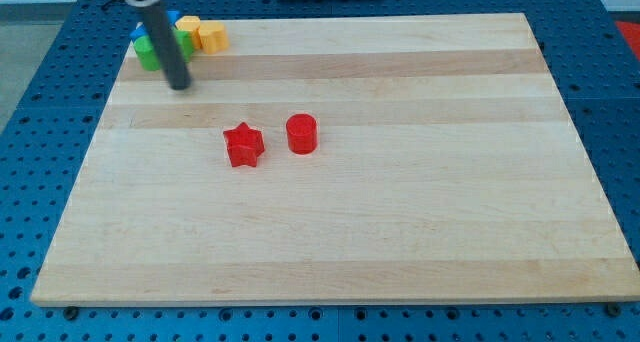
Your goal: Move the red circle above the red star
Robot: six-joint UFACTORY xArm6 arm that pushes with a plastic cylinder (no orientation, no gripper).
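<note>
My tip (180, 85) is a plain dark rod end with no jaws to open or close; it holds nothing and touches no block. It sweeps fast just over the board near the upper left corner, just below a tight cluster of blocks: two green blocks (150, 52), one on each side of the rod, a blue block (170, 20) partly hidden behind it, and two yellow blocks (203, 34) at about one o'clock from the tip. Their shapes are hard to make out.

Outward from there, at roughly four o'clock and well apart from the tip, sit the two task pieces. The red star (243, 145) lies near the board's middle, and the red circle (301, 134) stands just beside it at about three o'clock, a small gap between them.

As I judge it, the task is not yet done: the circle is beside the star, not at its twelve o'clock. It needs pushing up and leftward around the star.

The blocks look like smooth, matte plastic; the circle is a short cylinder. The wooden board (400, 232) is pale, banded and smooth, on a blue perforated table (620, 102).
</note>
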